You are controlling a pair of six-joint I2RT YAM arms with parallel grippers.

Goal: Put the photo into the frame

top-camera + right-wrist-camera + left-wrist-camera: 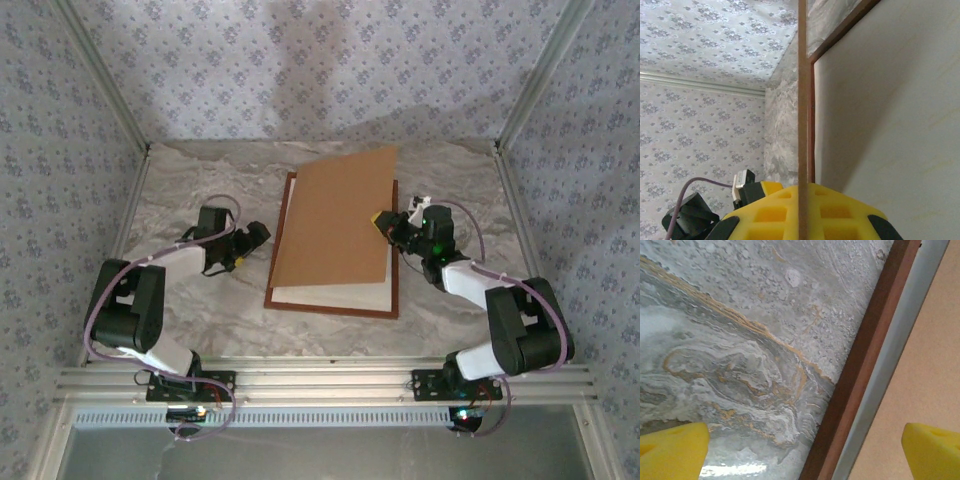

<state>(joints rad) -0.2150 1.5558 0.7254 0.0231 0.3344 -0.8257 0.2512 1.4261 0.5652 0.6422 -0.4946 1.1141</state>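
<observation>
The tabletop [200,190] is a smooth marbled slab, grey-white with ochre veins. It lies directly under the left hand [252,247], which hovers above it.

The board [340,215] is the biggest loose piece. It is a plain, matte brown cardboard rectangle, thin and stiff. The right hand [388,222] is clamped tight on the edge of it nearest that hand. In the right wrist view the board [802,100] runs straight out from between the yellow pads [770,210] as a narrow edge-on strip. On that side it is held clear of what lies under it, and its shadow falls there.

The frame [281,240] lies flat on the tabletop between the two hands, mostly covered by the board. It is a slim rectangle of dark reddish-brown wood with a satin face. Its long side [860,370] sits just in front of the left hand, crossing between the yellow fingertips [670,452].

The mat [330,296] is cream-white, smooth and flat, and sits inside the frame. A strip of it shows past the board's near edge, and more of it [890,125] shows beside the right hand.

The left hand [802,455] is spread wide and holds nothing. One fingertip is over bare marble and the other is over the board [930,350].
</observation>
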